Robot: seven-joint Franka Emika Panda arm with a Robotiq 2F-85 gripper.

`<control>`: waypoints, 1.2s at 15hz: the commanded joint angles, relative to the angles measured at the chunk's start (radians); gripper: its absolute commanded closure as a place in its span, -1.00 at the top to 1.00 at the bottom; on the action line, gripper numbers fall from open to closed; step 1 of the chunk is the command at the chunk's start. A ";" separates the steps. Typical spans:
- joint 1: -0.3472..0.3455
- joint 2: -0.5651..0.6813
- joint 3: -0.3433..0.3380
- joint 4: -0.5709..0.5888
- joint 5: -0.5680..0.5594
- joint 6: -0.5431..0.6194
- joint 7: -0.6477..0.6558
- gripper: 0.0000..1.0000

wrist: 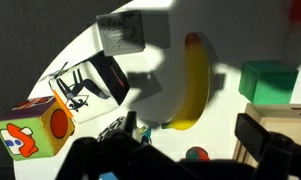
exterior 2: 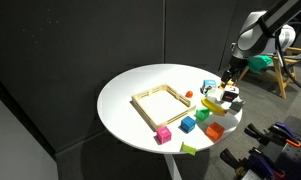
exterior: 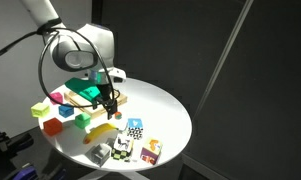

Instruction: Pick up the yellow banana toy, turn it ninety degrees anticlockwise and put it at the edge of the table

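Note:
The yellow banana toy (wrist: 193,85) lies flat on the round white table (wrist: 230,30), between a grey-white block (wrist: 122,33) and a green block (wrist: 268,82). My gripper (wrist: 188,142) is open and empty, hovering well above the banana's near end, with one dark finger on each side. In both exterior views the gripper (exterior: 110,103) (exterior 2: 228,84) hangs over the toy cluster near the table's (exterior: 160,110) (exterior 2: 130,95) rim, and the banana (exterior: 102,130) (exterior 2: 216,108) shows below it.
A black-and-white picture block (wrist: 90,85) and a colourful cartoon block (wrist: 30,125) lie beside the banana. A small red-and-green ball (wrist: 195,155) sits under the gripper. A wooden frame (exterior 2: 165,100) lies mid-table. Coloured blocks (exterior 2: 187,125) are scattered near the rim.

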 commanded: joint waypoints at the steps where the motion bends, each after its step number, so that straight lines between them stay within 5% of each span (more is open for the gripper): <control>1: -0.043 0.064 0.047 0.016 0.036 0.056 -0.041 1.00; 11: -0.135 0.203 0.135 0.065 0.033 0.094 -0.060 1.00; 18: -0.135 0.244 0.165 0.087 0.009 0.101 -0.036 1.00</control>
